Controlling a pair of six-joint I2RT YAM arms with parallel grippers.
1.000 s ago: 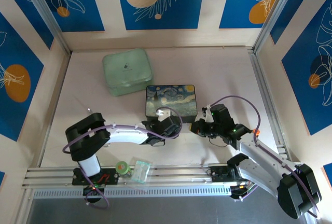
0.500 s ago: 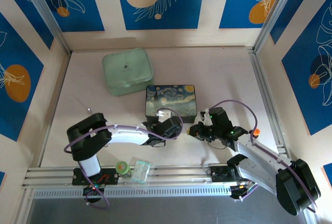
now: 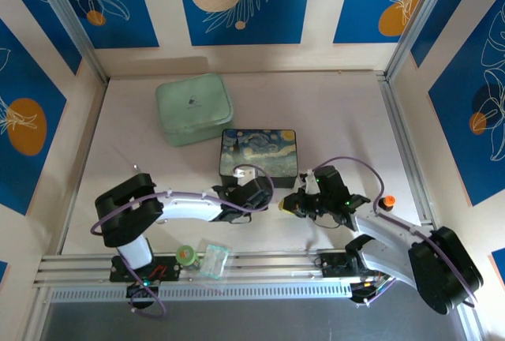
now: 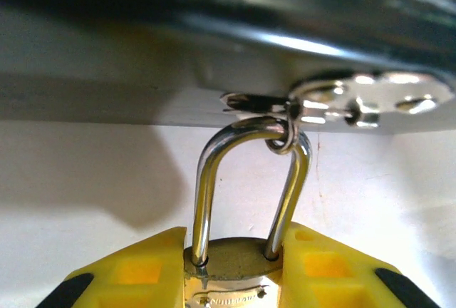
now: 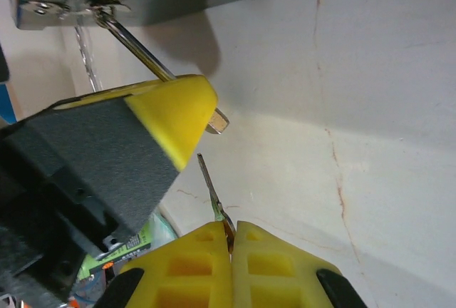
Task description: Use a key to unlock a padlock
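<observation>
We look down on a pale table [image 3: 339, 112] closed in on three sides by cream walls [image 3: 318, 9]. The walls carry blue panels [image 3: 268, 17] printed with white leaf outlines and orange and cream discs. Aluminium posts [image 3: 67, 21] rise at the far corners, and a slotted rail [image 3: 268, 266] runs along the near edge. The light is soft and even. Up close, we find hairline cracks [image 5: 335, 172] in the tabletop.

Left arm: stretched low toward the right, elbow bent
Left gripper [image 4: 234, 254]: 2 yellow fingers clamped on the padlock [image 4: 229, 267]
Right arm: folded in toward centre
Right gripper [image 5: 231, 240]: fingers pinched together on the key [image 5: 209, 180]
</observation>
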